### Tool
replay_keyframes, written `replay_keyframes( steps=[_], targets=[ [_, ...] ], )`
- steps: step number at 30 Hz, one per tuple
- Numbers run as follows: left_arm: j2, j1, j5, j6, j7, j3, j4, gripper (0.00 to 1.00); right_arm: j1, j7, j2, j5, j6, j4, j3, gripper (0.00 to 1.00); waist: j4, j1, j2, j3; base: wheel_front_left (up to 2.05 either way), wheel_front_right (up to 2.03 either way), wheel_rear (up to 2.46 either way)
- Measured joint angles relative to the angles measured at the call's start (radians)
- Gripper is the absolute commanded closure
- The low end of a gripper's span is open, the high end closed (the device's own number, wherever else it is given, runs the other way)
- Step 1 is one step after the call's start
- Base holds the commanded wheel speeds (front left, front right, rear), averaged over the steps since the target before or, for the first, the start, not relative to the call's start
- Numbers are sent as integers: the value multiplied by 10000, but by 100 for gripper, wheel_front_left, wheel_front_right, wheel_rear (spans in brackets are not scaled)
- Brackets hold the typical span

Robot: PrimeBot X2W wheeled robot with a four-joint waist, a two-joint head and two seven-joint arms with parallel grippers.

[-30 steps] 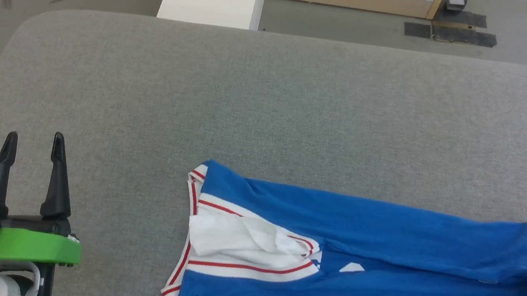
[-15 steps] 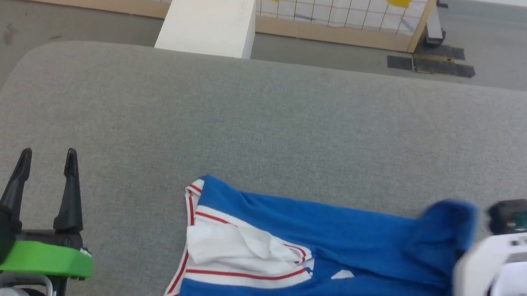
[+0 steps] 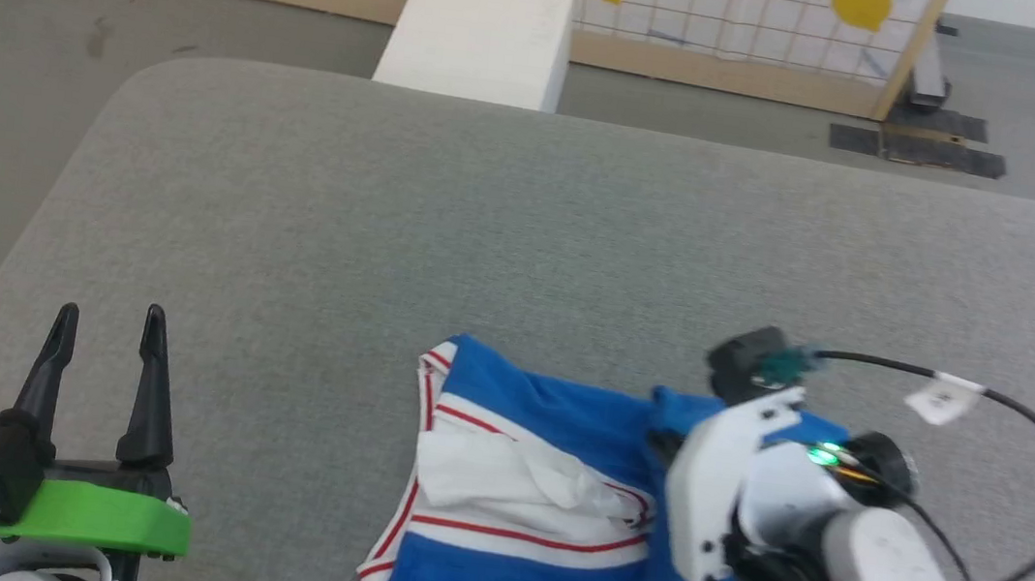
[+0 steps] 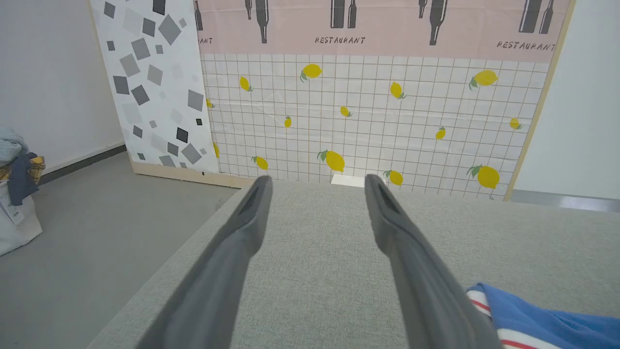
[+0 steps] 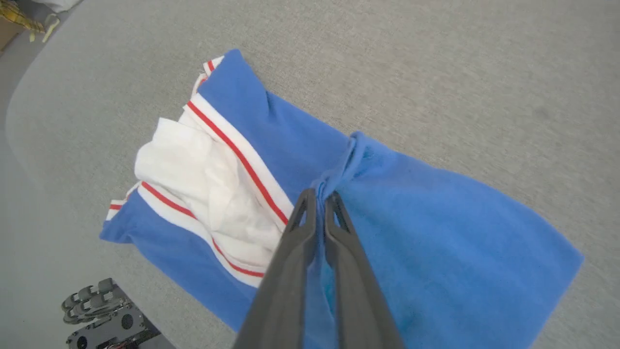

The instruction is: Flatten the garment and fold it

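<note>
right claw: fingers pressed together, clamped on a bunched pinch of blue cloth right at the tips.
garment: blue T-shirt on the grey padded table, directly under and ahead of the right claw. Looks already narrowed into a strip, sides turned in.
held part: the blue layer runs from the pinch back under the claw and lies over the lower layer. Reads as a cross fold, plain end over the body.
why the pinch: grip is at an edge, not mid-panel, so the layer can trail flat behind the tips rather than ball up. My read.
white sleeve: just ahead-left of the right claw's tips, crumpled on top, bordered by red-and-white trim. Not flat, so it likely makes a lump under the fold.
left claw: fingers wide apart, nothing between them, fairly high over bare table. Garment's striped corner lies off to its right, apart from it.
why left is parked: probably just out of the way. Could pin the sleeve end if the cloth drags.
step: mid cross-fold, I'd say. Flattening mostly done, sleeve aside.
next: lay the pinched edge down square to the striped end, then let go.
risk: jersey is soft, so the twisted pinch may leave a crease or land skewed.
</note>
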Motion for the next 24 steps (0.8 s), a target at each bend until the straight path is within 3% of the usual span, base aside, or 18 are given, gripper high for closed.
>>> replay_keyframes(
  steps=[18, 19, 20, 24],
  targets=[
    [-42, -235, -81, -13, 0, -82, 207, 0, -2703, -2253, 125, 2732, 2, 3522, 3668, 100, 865, 1, 0, 686, 0, 0, 0],
    [-40, -242, -88, -12, 0, -86, 226, 0, -2710, -2268, 127, 2807, 0, 3728, 3820, 85, 876, 1, 0, 713, 0, 0, 0],
    [-40, -252, -88, -12, 0, -90, 255, 0, -2712, -2266, 117, 2851, 0, 3954, 4073, 0, 881, 1, 0, 742, 0, 0, 0],
    [-38, -265, -88, -13, 0, -77, 353, 0, -2753, -2665, 119, 3754, 2, 3973, 4671, 0, 797, 1, 0, 745, 0, 0, 0]
  ],
)
